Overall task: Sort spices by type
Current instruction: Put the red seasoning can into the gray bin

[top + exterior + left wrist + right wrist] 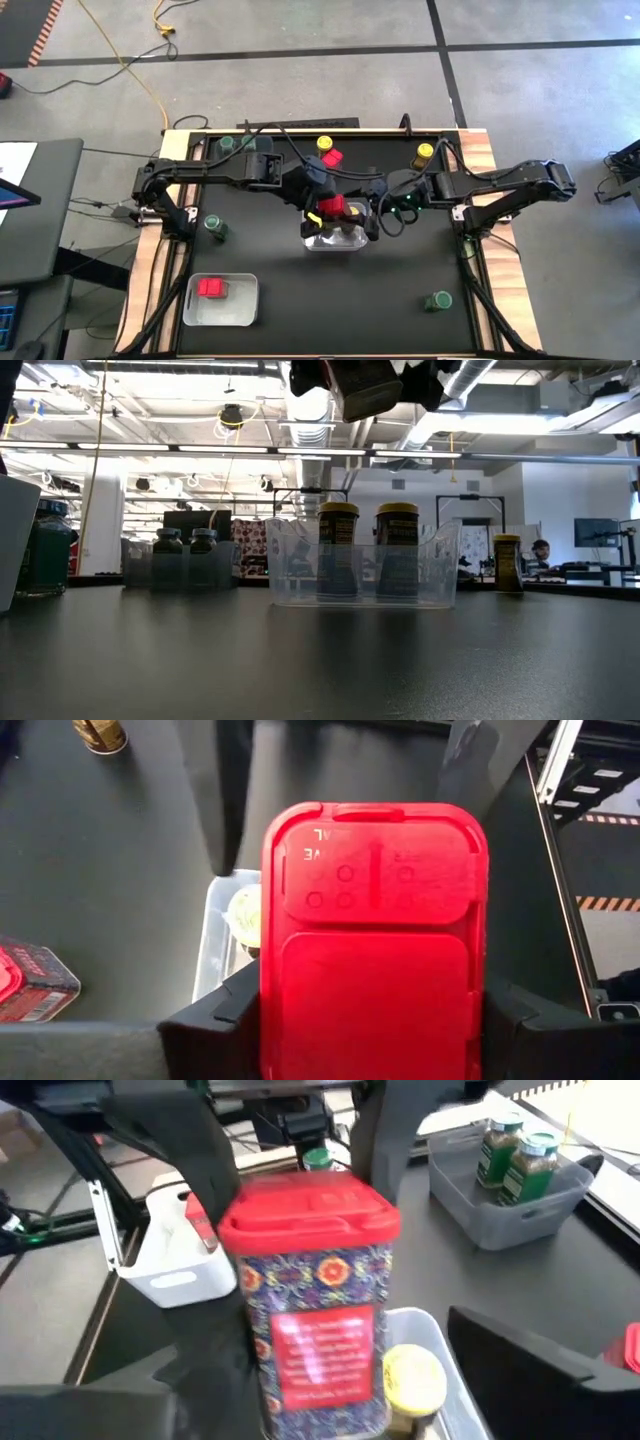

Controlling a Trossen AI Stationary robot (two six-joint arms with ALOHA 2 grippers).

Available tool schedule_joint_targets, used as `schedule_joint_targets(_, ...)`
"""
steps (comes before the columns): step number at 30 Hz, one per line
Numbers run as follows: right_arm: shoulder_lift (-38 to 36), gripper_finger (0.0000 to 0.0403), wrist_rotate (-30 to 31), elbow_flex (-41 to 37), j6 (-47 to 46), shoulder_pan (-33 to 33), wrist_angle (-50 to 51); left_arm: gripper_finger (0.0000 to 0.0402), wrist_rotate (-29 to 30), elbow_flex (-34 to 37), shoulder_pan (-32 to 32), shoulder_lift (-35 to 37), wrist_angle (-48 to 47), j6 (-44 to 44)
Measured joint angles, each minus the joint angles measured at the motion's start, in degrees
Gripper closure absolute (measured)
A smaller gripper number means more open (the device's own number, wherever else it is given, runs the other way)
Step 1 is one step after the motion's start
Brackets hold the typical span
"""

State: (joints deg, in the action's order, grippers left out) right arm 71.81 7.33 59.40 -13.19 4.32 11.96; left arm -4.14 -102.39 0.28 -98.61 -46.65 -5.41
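Observation:
My left gripper (325, 200) is shut on a squarish red-topped spice jar (334, 208) with a patterned label (320, 1335), held above the clear bin (365, 585). That bin holds two yellow-lidded jars (338, 545). My right gripper (385, 207) is open beside the jar; its fingers (540, 1360) stand on either side of the jar, apart from it. A grey bin (500, 1210) holds green-lidded jars. A white bin (240, 310) holds a red-topped jar (210, 288). My left gripper pinches the red-topped jar between its two fingers (225, 1015), one on each wide side, just below the red lid (375, 920). The fingers slant down from the left. The jar is tilted, lifted clear above the clear bin.
Loose on the black table: green-lidded jars at the left (215, 225) and near right (437, 300), a yellow-lidded jar at the far right (424, 155), and a yellow-lidded (324, 144) and a red-topped jar (333, 158) at the far middle. Room lies open along the near edge.

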Motion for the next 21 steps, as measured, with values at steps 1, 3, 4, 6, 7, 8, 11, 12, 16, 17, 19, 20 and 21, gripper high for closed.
schedule_joint_targets(1, -0.3, 0.0023, 0.0, 0.0, 0.3, 0.0, 1.0, 0.0201, 0.0, 0.0, 0.0, 0.0, 0.0, 0.0)
schedule_joint_targets(3, -1.1, 0.0008, 0.1, 0.0, 1.4, 0.0, 3.8, 0.0201, 0.0, 0.0, 0.3, 0.0, 0.0, 0.3)
schedule_joint_targets(4, -1.7, 0.0010, 0.1, 0.0, 1.5, 0.0, 5.5, 0.0201, 0.0, 0.0, 0.4, 0.0, 0.0, 0.4)
schedule_joint_targets(6, -3.2, 0.0022, 0.1, 0.0, 1.5, 0.0, 10.3, 0.0201, 0.0, 0.0, 0.7, 0.2, 0.0, 0.4)
schedule_joint_targets(7, -4.1, 0.0028, 0.1, 0.0, 1.5, 0.0, 13.4, 0.0201, 0.0, 0.0, 0.9, 0.3, -0.1, 0.3)
schedule_joint_targets(8, -5.0, 0.0034, 0.1, 0.0, 1.3, 0.0, 16.5, 0.0201, 0.0, 0.0, 1.1, 0.5, -0.1, 0.3)
schedule_joint_targets(11, -7.7, 0.0044, 0.1, 0.0, -3.0, 0.0, 24.6, 0.0201, 0.1, 0.0, 1.6, 1.8, -2.0, 0.1)
schedule_joint_targets(12, -8.7, 0.0047, 0.1, 0.0, -5.2, 0.0, 26.9, 0.0201, 0.1, 0.0, 1.7, 2.5, -2.6, -0.3)
schedule_joint_targets(16, -11.1, 0.0048, 0.1, 0.0, -13.9, 0.6, 34.4, 0.0201, 0.2, 0.0, 1.6, 5.2, -5.7, -2.4)
schedule_joint_targets(17, -11.4, 0.0047, 0.1, 0.0, -15.8, 1.0, 35.6, 0.0201, 0.3, 0.0, 1.3, 5.9, -7.0, -2.6)
schedule_joint_targets(19, -11.7, 0.0046, 0.5, 0.0, -18.9, 2.1, 36.2, 0.0201, 1.1, 0.0, 0.2, 7.3, -10.6, -3.0)
schedule_joint_targets(20, -11.7, 0.0046, 0.6, 0.0, -20.3, 2.8, 36.1, 0.0201, 1.7, 0.0, -0.5, 8.0, -12.9, -3.8)
schedule_joint_targets(21, -11.6, 0.0046, 0.8, 0.0, -21.2, 3.4, 35.5, 0.0201, 2.6, 0.0, -1.2, 8.7, -15.2, -4.9)
